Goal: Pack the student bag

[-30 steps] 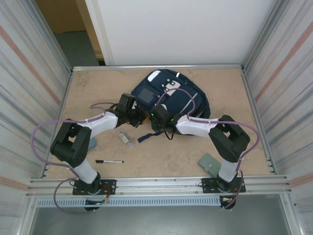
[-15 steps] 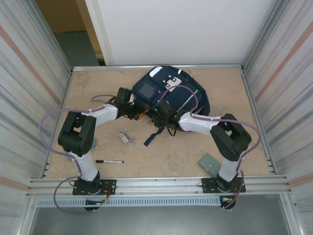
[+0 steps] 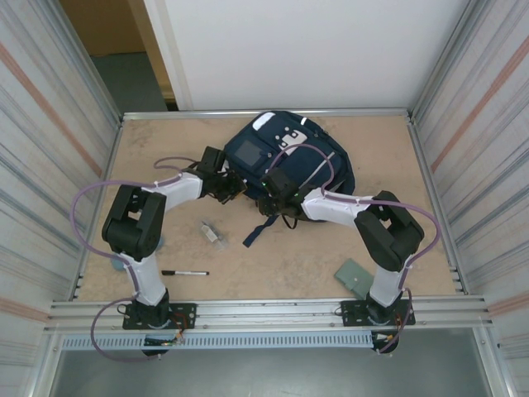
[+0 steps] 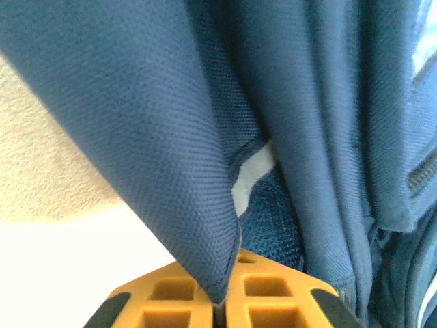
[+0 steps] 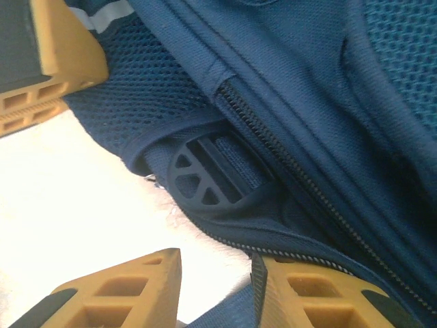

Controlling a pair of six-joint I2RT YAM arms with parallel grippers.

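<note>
Left pincer (image 4: 222, 297) is closed on a fold of the student bag (image 3: 289, 157), which lies at 12 o'clock on the counter (image 3: 165, 141). Right pincer (image 5: 216, 265) stands narrowly parted, navy cloth in the gap; grip cannot be confirmed. Bag judged soft, limp, light; take hold at seams or zipper (image 5: 287, 157) edge. A marker (image 3: 185, 272) at 7 o'clock and a green card (image 3: 354, 275) at 5 lie well apart; the loose strap (image 3: 254, 233) trailing toward 6 could snag.
</note>
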